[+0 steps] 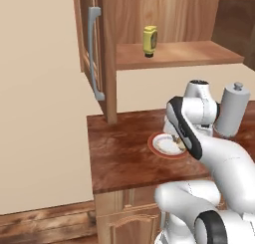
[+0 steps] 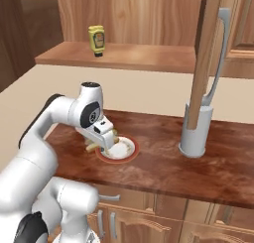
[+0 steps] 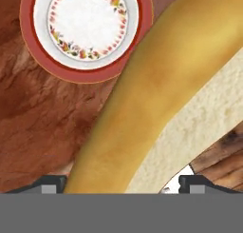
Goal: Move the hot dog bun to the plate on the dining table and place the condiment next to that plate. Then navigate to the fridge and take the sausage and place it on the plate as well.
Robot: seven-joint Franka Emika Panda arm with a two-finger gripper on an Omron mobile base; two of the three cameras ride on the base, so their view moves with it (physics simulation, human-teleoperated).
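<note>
The hot dog bun [image 3: 142, 84], tan-yellow with a pale cut side, is held up above the reddish-brown counter [image 1: 119, 158] next to a red-rimmed plate [image 3: 66, 77]. My gripper [image 3: 122, 184] is closed on the bun, one fingertip on each side of it. The base views show the gripper [image 2: 105, 140] [image 1: 178, 141] low at the red-rimmed plate [image 2: 124, 150] [image 1: 158, 147], with the bun's end [image 2: 91, 147] poking out beside it. The yellow condiment bottle [image 1: 150, 40] [image 2: 98, 39] stands upside down on a wooden shelf behind. The dining table, fridge and sausage are out of view.
A tall grey canister [image 1: 232, 111] [image 2: 193, 133] stands on the counter to the right of the arm. A wooden cabinet door with a grey handle [image 1: 93, 54] [image 2: 218, 53] hangs open above the counter. The counter's left edge drops to the floor beside a beige wall.
</note>
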